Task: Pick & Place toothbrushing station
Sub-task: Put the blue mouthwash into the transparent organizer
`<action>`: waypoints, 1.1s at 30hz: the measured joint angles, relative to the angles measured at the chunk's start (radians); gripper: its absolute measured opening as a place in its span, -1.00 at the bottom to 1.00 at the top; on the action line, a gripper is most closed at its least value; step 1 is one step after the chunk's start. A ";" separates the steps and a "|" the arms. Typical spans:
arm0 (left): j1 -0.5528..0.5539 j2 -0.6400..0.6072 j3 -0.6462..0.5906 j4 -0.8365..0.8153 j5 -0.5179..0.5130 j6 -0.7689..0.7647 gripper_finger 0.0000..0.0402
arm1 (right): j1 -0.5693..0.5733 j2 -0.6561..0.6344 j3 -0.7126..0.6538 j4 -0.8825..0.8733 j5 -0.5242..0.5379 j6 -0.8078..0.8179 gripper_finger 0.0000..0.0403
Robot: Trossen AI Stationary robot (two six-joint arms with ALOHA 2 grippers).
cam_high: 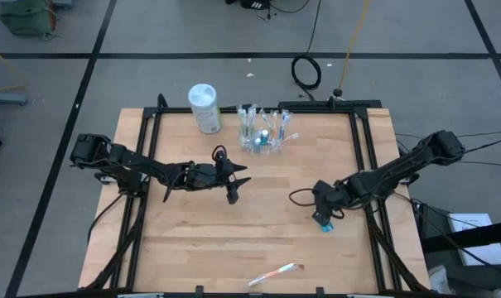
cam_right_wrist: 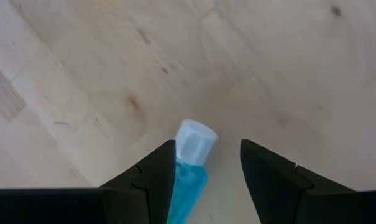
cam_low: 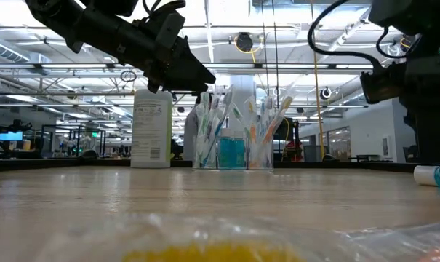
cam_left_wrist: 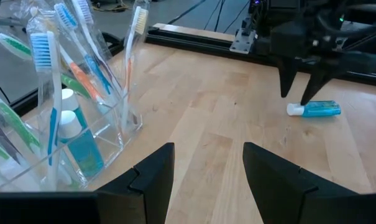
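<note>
While the right gripper [cam_right_wrist: 206, 165] hangs part open, empty | tube [cam_right_wrist: 191, 162] lies between fingers, cap forward | descend squarely, then close | left gripper [cam_left_wrist: 206, 168] open, empty.

- white canister [cam_high: 205, 108] – upright near the table's far edge, label facing the low view
- wooden table [cam_high: 258, 232] – light planks, black frame rails along the sides
- coiled black cable [cam_high: 306, 71] on grey floor beyond the table
</note>
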 joint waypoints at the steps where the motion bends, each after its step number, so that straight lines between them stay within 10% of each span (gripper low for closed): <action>1: 0.000 0.000 0.000 0.000 0.000 0.000 -0.01 | 0.000 0.017 0.000 0.015 0.000 0.000 -0.15; 14: 0.000 0.000 0.000 -0.001 0.000 0.000 -0.01 | -0.003 0.170 0.005 0.074 -0.043 -0.102 -0.20; 33: 0.000 0.000 0.000 -0.003 0.000 -0.001 -0.01 | -0.070 0.109 -0.002 0.037 -0.072 -0.117 -0.97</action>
